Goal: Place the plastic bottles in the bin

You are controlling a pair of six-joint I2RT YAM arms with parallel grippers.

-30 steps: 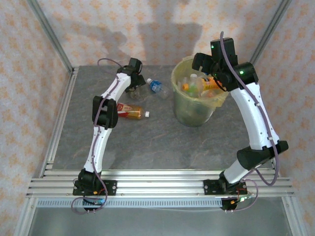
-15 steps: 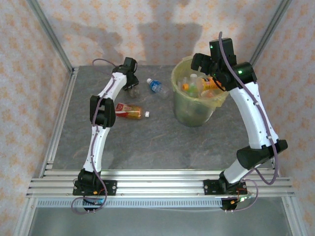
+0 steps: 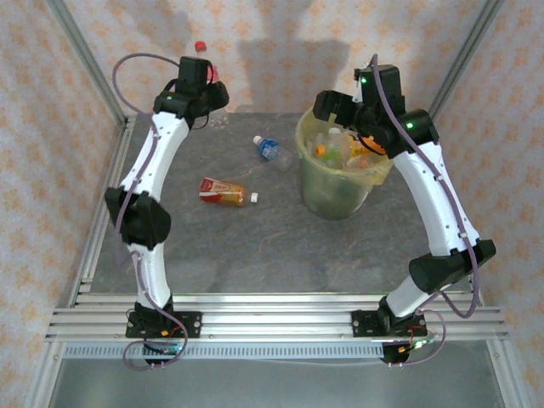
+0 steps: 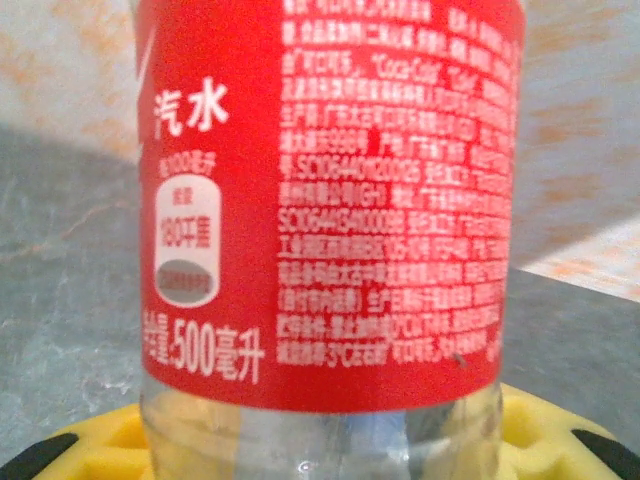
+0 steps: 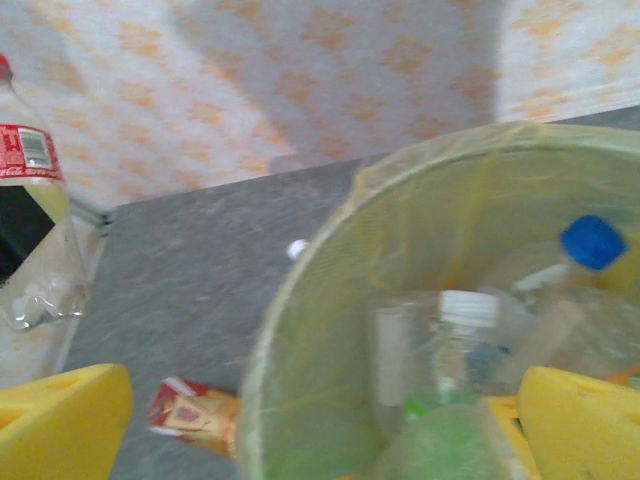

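My left gripper (image 3: 204, 85) is raised near the back wall at the far left, shut on a clear bottle with a red label (image 4: 330, 200) and a red cap (image 3: 201, 47). The same bottle (image 5: 35, 230) appears in the right wrist view. Yellow pads (image 4: 100, 445) flank its clear lower part. Two bottles lie on the table: a blue-labelled one (image 3: 270, 150) and a red-and-orange one (image 3: 223, 192) with a white cap. The yellow-green bin (image 3: 336, 191) holds several bottles (image 5: 468, 308). My right gripper (image 3: 330, 106) hangs open over the bin's left rim (image 5: 300, 290), nothing between its fingers (image 5: 60, 420).
Metal frame posts (image 3: 85, 59) and patterned walls close in the grey table (image 3: 255, 246) at the back and sides. The aluminium rail (image 3: 272, 319) with both arm bases runs along the near edge. The red-and-orange bottle (image 5: 190, 415) lies just left of the bin.
My left gripper closed on the red-labelled bottle at the far left of the table and lifted it high toward the back wall. The right gripper drifted slightly left over the bin, still open.
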